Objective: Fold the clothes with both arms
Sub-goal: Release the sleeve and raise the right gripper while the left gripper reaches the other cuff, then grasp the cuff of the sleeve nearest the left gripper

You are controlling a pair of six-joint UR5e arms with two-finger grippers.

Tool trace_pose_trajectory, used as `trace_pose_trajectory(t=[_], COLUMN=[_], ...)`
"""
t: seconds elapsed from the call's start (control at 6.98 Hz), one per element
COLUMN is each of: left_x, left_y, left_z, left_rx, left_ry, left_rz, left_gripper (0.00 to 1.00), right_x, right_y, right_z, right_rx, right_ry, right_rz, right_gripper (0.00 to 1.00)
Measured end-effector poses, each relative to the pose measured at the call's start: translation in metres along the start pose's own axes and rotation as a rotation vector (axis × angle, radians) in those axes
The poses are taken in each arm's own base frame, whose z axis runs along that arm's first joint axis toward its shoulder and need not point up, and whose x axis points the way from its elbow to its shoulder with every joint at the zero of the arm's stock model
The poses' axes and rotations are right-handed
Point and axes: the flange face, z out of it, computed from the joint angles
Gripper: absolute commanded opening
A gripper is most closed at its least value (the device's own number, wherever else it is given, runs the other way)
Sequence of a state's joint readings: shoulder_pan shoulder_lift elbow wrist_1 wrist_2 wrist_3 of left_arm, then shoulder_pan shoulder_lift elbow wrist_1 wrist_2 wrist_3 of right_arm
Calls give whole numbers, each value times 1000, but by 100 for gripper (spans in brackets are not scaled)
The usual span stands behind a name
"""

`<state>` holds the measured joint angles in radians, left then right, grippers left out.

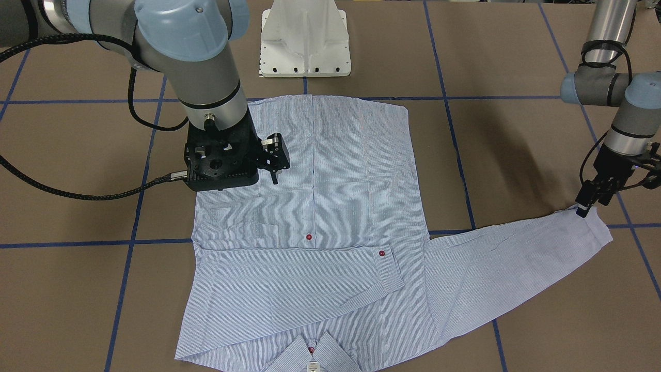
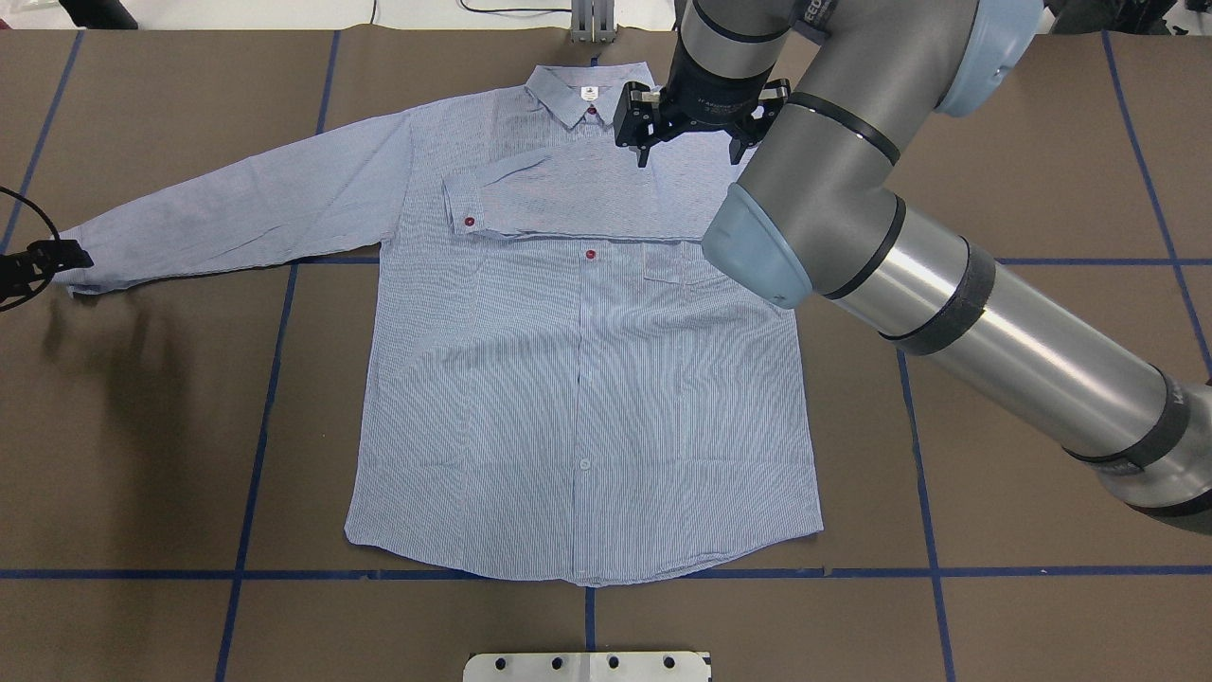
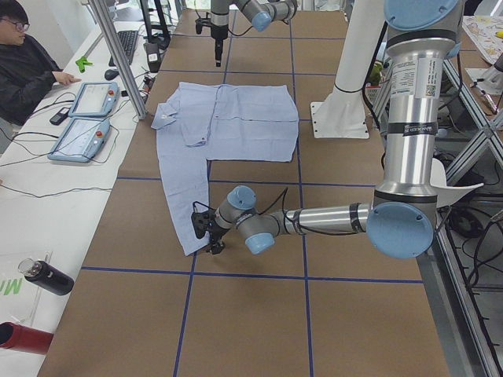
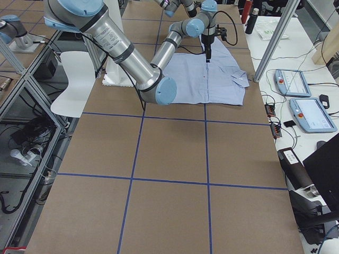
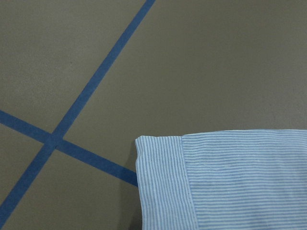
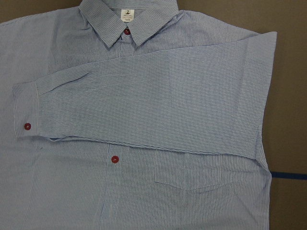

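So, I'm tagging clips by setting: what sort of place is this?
Probably a robotics lab: the left arm and right arm over a tape-gridded table, teach pendants beside it, a person alongside.

1. We see a brown table (image 4: 169, 174) marked into big squares by blue tape lines (image 4: 206, 153).
2. The striped shirt (image 4: 217, 84) lies flat at the far end, its collar (image 4: 241, 78) pointing toward the white side bench (image 4: 296, 58).
3. The right arm (image 4: 127, 55) is the big near one. Its blue-capped elbow covers the shirt's near corner, and the forearm runs up over the shirt.
4. The right gripper (image 4: 208, 57) points straight down over the shirt. It's too small for us to tell how the jaws stand.
5. A white pedestal (image 4: 112, 79) sits beside the shirt.
6. On the bench are two control tablets (image 4: 290, 83) and a dark bottle (image 4: 252, 15).
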<state>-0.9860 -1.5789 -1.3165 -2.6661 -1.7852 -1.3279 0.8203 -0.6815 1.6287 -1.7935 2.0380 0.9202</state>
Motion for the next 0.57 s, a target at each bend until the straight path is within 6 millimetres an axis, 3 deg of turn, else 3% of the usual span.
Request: trace_pose_trajectory(t=[0.57], left_x=[3], left_y=[4], left_z=[4], left_rx=[-7], left_ry=[0], left_rz=[5], left_gripper=[68], right_x=[-1], right_y=[1], right_z=[2], right_rx=[1], right_ry=[2], right_rz=[-2], right_gripper=[99])
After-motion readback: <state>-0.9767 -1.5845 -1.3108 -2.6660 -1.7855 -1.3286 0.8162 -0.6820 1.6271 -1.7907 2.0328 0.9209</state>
